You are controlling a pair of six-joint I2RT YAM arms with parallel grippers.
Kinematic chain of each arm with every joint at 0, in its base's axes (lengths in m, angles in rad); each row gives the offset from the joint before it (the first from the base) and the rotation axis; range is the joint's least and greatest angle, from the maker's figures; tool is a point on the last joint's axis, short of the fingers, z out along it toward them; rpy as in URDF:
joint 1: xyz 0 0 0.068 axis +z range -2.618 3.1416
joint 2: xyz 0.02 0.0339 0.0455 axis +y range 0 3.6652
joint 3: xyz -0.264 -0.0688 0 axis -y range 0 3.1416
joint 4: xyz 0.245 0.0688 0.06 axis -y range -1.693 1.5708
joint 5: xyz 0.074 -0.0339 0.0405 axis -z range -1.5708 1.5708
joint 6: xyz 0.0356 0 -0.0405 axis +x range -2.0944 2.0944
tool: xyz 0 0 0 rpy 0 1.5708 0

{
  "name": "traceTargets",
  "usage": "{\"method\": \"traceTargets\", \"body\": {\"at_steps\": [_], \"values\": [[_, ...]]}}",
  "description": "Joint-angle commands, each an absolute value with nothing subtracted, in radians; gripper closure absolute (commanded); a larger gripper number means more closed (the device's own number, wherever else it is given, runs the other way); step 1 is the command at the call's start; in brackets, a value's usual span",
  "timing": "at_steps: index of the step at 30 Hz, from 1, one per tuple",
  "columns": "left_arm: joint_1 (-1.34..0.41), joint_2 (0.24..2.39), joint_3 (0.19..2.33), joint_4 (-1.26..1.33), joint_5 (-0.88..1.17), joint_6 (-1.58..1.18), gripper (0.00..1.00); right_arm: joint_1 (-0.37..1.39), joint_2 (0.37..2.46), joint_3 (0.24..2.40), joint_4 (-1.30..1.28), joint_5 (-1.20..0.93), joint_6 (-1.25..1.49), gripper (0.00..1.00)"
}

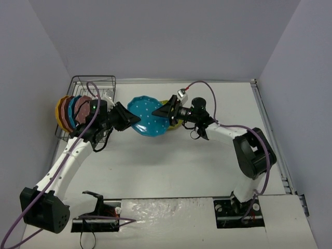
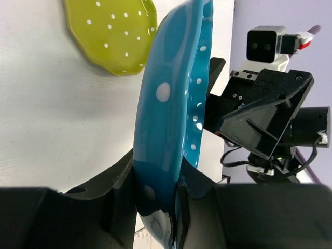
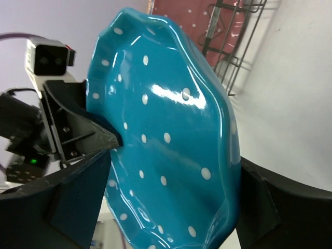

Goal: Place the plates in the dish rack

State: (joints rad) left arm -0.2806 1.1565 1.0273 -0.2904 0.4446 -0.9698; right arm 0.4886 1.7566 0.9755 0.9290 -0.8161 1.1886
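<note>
A teal-blue plate (image 1: 148, 118) hangs on edge above the table middle. My left gripper (image 1: 130, 119) is shut on its left rim; the left wrist view shows the jaws (image 2: 158, 192) clamped on the plate (image 2: 166, 114). My right gripper (image 1: 162, 112) is at the plate's right rim, open, and its fingers stand wide on either side of the plate (image 3: 166, 140). An olive-yellow plate (image 1: 175, 123) lies flat on the table under the right gripper (image 2: 259, 114). The dish rack (image 1: 96, 82) at the far left holds several upright plates (image 1: 70, 110).
Grey walls close in the table on the left, back and right. A metal rail (image 1: 270, 129) runs along the right edge. The rack's wire side (image 3: 233, 46) and a pink plate (image 3: 181, 13) in it show behind the teal plate.
</note>
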Motion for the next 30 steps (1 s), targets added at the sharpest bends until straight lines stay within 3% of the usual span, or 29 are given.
{"method": "traceTargets", "body": {"at_steps": [1,9,16,21,30], "values": [[-0.283,1.124,1.195,-0.198,0.449,-0.869,1.00,0.477,1.614,1.079,0.672,-0.797,0.890,0.13],[-0.265,1.160,1.359,-0.370,0.354,-0.612,1.00,0.331,1.542,1.107,0.341,-0.702,0.657,0.01],[-0.249,1.192,1.521,-0.544,0.178,-0.381,1.00,0.219,1.473,1.074,0.236,-0.663,0.580,0.00],[-0.233,1.216,1.590,-0.670,-0.137,-0.174,1.00,0.215,1.460,1.110,0.098,-0.539,0.468,0.00],[-0.106,1.301,1.664,-0.666,-0.268,0.038,1.00,0.215,1.474,1.105,0.064,-0.515,0.446,0.00]]}}
